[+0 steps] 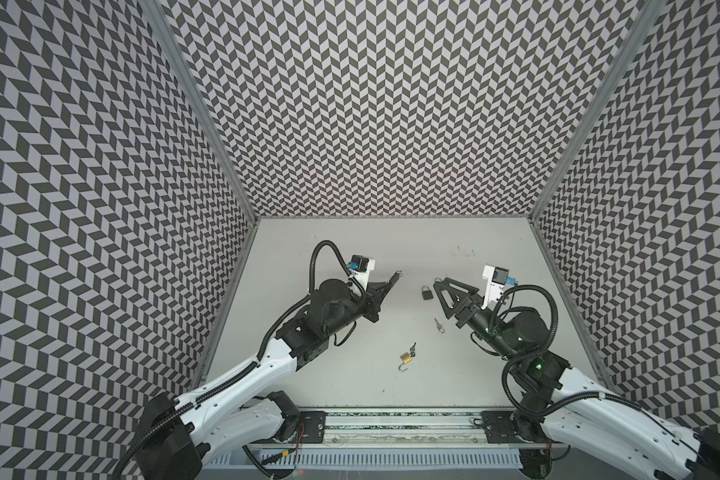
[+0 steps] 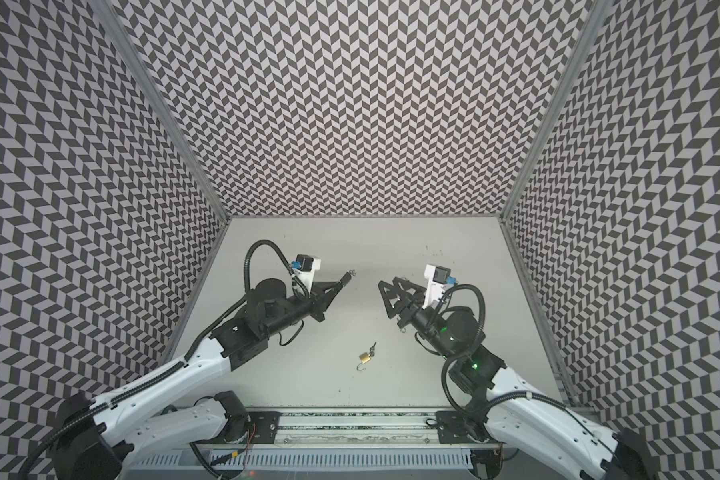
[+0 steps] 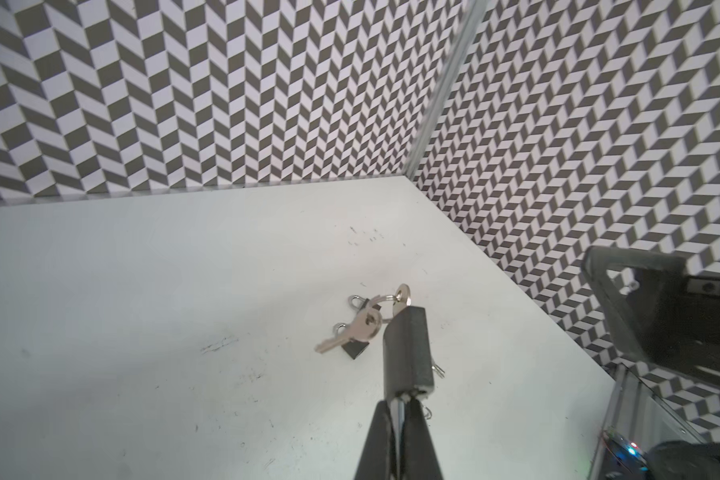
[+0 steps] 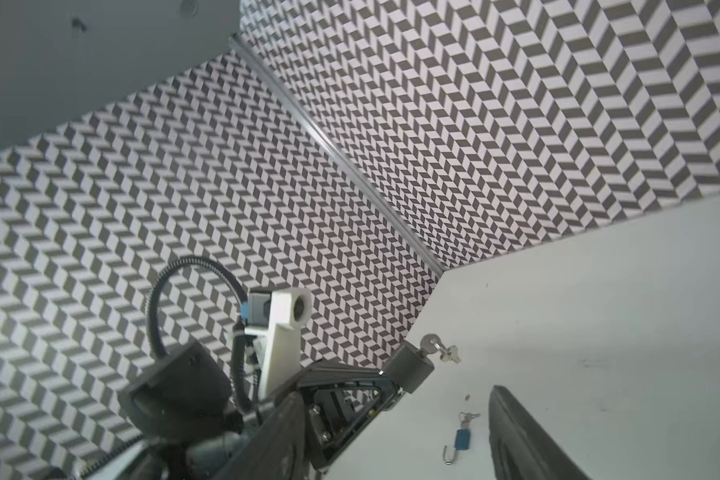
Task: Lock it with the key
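Observation:
My left gripper is shut on the shackle of a dark grey padlock, held above the table. A key sits in the padlock's keyhole, and a second key hangs from its ring. Both top views show this gripper near the centre. My right gripper faces it with its fingers wide apart and nothing between them. The right wrist view shows the held padlock with its key.
A small black padlock stands on the table beside my right gripper. A loose key lies nearer the front. A brass padlock with its shackle swung open and keys attached lies front centre. Patterned walls enclose the table.

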You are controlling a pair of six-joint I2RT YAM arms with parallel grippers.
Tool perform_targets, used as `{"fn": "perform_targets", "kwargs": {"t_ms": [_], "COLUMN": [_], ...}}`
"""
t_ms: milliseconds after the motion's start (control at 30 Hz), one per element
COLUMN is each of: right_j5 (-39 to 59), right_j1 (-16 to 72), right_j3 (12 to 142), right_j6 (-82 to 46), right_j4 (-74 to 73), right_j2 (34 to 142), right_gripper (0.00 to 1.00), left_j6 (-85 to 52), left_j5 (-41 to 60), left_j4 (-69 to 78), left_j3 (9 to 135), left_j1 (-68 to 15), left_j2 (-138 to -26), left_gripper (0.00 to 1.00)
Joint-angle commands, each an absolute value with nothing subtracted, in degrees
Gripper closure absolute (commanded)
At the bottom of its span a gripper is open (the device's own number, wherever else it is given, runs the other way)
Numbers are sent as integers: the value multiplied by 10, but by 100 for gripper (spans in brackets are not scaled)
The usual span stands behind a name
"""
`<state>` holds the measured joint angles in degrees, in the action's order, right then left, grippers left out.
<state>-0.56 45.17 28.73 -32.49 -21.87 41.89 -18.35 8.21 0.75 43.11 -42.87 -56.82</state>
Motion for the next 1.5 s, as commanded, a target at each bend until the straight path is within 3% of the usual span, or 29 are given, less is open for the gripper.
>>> {"fn": "perform_targets", "kwargs": {"t_ms": [0, 167, 267, 700, 900, 1100, 1467], "right_j5": [81, 273, 360, 529, 529, 543, 574], "right_j1": [448, 424, 408, 395, 395, 395, 395], "right_j3": [359, 464, 500, 557, 567, 564, 558], "right_j6": [-107, 2, 35, 95, 95, 83, 54], "right_j4": [-133, -18, 3, 49, 57, 46, 15], "right_j2": [426, 486, 511, 556, 576, 577, 577], "right_gripper": [28, 18, 17, 24, 36, 63, 88], "left_j6": [-112, -18, 23, 52, 54, 57, 56], "left_j5": [195, 280, 321, 426, 447, 446, 445], "left_j4": [-67, -166, -213, -216, -214, -217, -216], "left_j3": [492, 575, 608, 617, 618, 618, 623], "left_j1": [-417, -410, -404, -403, -404, -405, -405], "left_j2": [-545, -552, -557, -537, -538, -539, -548], "left_gripper": [100, 100, 100, 100, 100, 100, 100]}}
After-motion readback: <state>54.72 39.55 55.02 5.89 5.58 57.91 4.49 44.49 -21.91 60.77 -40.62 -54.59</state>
